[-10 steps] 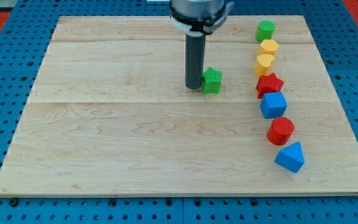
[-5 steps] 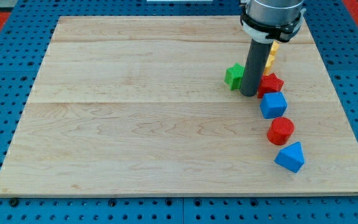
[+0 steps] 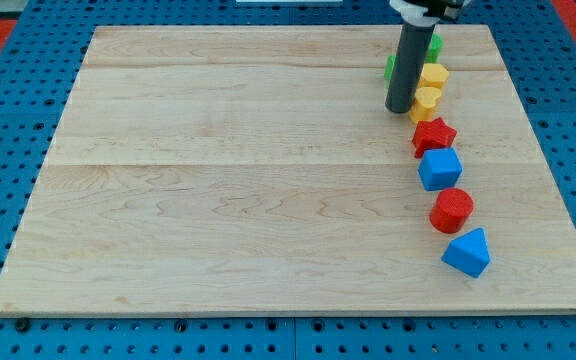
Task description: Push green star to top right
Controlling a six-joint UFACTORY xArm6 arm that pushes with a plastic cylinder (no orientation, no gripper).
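The green star (image 3: 390,68) shows only as a sliver on the left side of my dark rod, near the board's top right. The rod hides most of it. My tip (image 3: 400,110) rests on the board just below the star and touches the left side of the lower yellow block (image 3: 427,101). A second green block (image 3: 435,46) peeks out to the right of the rod, close to the board's top edge.
A column of blocks runs down the view's right: upper yellow block (image 3: 434,75), lower yellow block, red star (image 3: 433,134), blue cube (image 3: 439,169), red cylinder (image 3: 452,210), blue wedge-like block (image 3: 466,252). The wooden board (image 3: 218,200) lies on a blue pegboard.
The green star has been pushed right and then up, from the board's upper middle to beside the green and yellow blocks. My rod moved with it toward the top right.
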